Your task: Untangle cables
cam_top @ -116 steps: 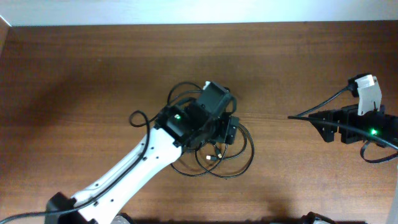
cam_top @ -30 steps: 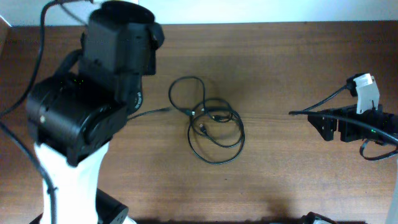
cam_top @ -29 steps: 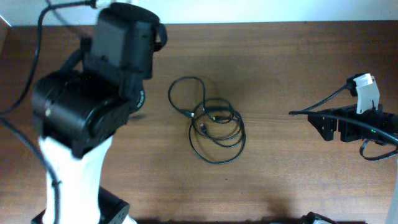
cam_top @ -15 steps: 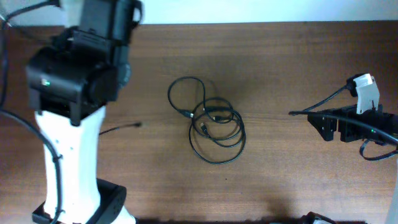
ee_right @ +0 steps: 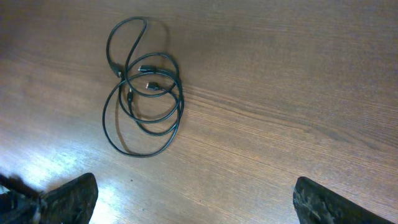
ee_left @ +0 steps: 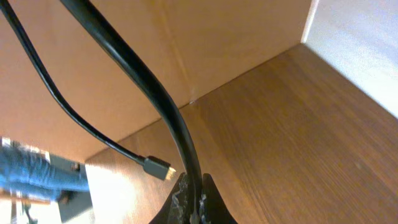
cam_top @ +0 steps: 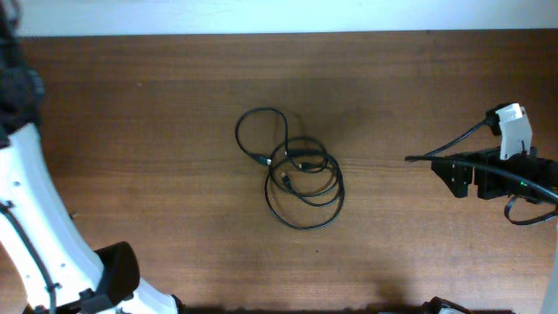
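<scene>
Tangle of thin black looped cords (cam_top: 295, 174) lies flat at the centre of the brown wooden table (cam_top: 418, 78). Right gripper (ee_right: 198, 202) sits at its 3 o'clock, well apart, with fingers spread wide and holding nothing. Left gripper (ee_left: 191, 208) is pinched onto a separate thin black cord (ee_left: 168, 118) — the small plug end (ee_left: 158, 167) dangles free.

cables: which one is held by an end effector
The cable pinched in the left end effector, its plug end dangling free; the other cables lie looped together mid-table, untouched.
</scene>
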### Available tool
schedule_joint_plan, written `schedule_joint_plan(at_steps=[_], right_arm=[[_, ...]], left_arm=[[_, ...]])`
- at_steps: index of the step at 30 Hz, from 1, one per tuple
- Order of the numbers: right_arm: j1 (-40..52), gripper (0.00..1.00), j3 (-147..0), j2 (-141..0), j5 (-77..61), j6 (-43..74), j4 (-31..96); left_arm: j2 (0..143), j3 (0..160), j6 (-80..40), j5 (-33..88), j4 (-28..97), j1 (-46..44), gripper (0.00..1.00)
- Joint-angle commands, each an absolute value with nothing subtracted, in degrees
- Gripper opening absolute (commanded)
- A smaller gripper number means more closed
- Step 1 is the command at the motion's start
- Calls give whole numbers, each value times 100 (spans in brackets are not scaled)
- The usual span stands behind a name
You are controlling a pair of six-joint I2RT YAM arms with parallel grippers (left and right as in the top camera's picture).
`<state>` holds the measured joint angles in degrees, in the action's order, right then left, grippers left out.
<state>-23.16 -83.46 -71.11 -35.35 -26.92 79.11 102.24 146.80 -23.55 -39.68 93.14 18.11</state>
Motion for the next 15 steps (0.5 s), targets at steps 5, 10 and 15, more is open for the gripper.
schedule_joint_plan(at_steps=[5,10,15], right_arm=[[-2327,99,-8423,-7116,-3548,-2650,7911],[-2327,99,-8423,-7116,-3548,-2650,7911],[-2327,99,-8423,-7116,-3527,-2650,7911]], left_arm=[[10324,13618,-2443,-2912,8431,2952,0],[10680,12969,-2443,-2912,7754,3280,0],[11074,12840,-2314,-3028,7113,3454,0]])
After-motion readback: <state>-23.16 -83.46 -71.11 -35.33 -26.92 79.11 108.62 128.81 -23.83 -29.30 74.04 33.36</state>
